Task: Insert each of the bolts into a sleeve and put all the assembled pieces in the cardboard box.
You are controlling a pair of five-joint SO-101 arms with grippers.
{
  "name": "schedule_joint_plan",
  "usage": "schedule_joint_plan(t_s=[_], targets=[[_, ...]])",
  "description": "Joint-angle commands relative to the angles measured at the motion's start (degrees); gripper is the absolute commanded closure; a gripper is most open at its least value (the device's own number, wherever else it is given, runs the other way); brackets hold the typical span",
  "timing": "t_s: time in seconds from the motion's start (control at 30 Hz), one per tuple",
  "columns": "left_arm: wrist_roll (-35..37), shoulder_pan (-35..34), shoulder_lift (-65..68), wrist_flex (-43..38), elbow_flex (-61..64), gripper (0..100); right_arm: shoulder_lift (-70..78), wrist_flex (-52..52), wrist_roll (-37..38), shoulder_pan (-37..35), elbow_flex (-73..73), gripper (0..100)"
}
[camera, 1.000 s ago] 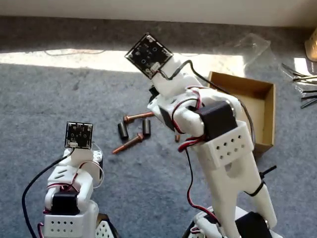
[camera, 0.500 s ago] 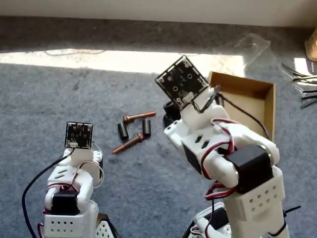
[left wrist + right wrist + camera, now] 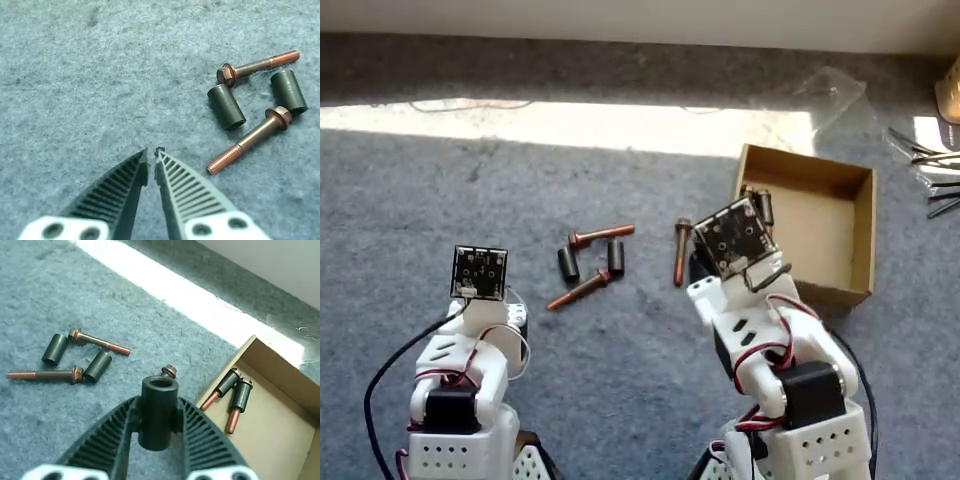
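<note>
Two assembled pieces lie side by side in the cardboard box, which sits open toward the far right of the grey carpet, so by this count two of five pairs are done. The right gripper is pinching a bare sleeve upright between its ribbed fingers, bore upward, above the carpet just outside the box's left wall. No bolt is in it yet. A lone bolt lies on the carpet close beside that arm, its head pointing toward the far edge. It looks the likely partner for the held sleeve. Further left, near the middle of the carpet, is a tight cluster of two more bolts and two loose sleeves. One sleeve seems to touch the head of the nearer bolt, so picking one part out may nudge the others. The left gripper hangs empty over bare carpet near that cluster, its fingertips pressed almost together with only a thin slit between them. What is left, then, is three insertions and three drops into the box. Around the work, a clear plastic bag lies crumpled at the far edge behind the box, and some thin dark rods or ties lie at the right edge, well apart from the parts. Nothing blocks the box opening. The main crowding is the right arm's own bulk between the lone bolt and the box.
</note>
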Motion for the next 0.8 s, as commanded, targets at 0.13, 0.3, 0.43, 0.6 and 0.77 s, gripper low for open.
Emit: schedule_joint_plan(t_s=[0.13,0.3,0.43,0.6,0.77], targets=[[-0.4,-0.3,-0.7,-1.8,-0.2,96,-8.9,-5.8,-6.3,2.0,4.3,96.5],[-0.3,-0.3,-0.7,-9.5,4.2,96,-13.4,-12.0,-9.1,3.0,11.3,96.5],[-0.1,-0.3,-0.7,-11.7,5.1,96,-16.7,-16.7,-9.3,2.9,17.3,96.5],[-0.2,-0.3,-0.7,-11.9,5.1,96,-22.3,-24.9,-12.7,2.9,27.6,96.5],[-0.3,-0.3,-0.7,-13.9,4.1,96,-29.4,-30.8,-14.3,2.9,37.9,96.5]])
